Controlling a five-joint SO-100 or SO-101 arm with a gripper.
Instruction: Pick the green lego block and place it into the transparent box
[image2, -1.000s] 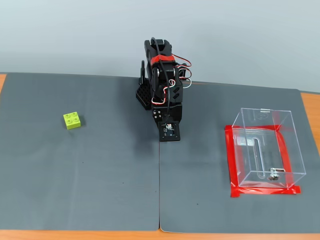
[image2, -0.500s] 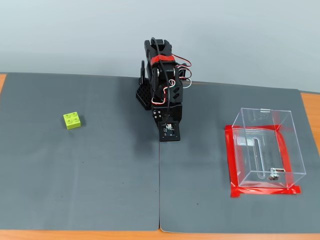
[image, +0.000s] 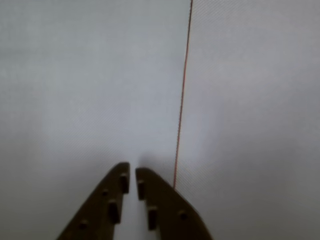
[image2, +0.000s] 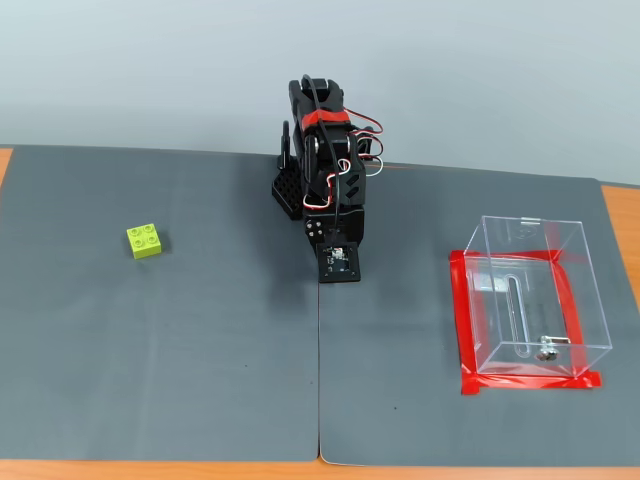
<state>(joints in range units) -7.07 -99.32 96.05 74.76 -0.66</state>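
Observation:
The green lego block (image2: 146, 240) lies studs-up on the grey mat at the left in the fixed view, far from the arm. At the right stands the transparent box (image2: 533, 220), upright, with red tape (image2: 461, 320) around its base and nothing green inside. The black arm (image2: 325, 170) is folded at the back centre, between the two. In the wrist view my gripper (image: 131, 170) points at bare mat, fingers nearly together with nothing between them. Neither block nor box shows in the wrist view.
Two grey mats meet at a seam (image2: 319, 380) running forward from the arm, seen as a thin line (image: 182, 95) in the wrist view. The orange table edge (image2: 200, 470) shows along the front. A slot and metal fitting (image2: 545, 350) sit on the box floor.

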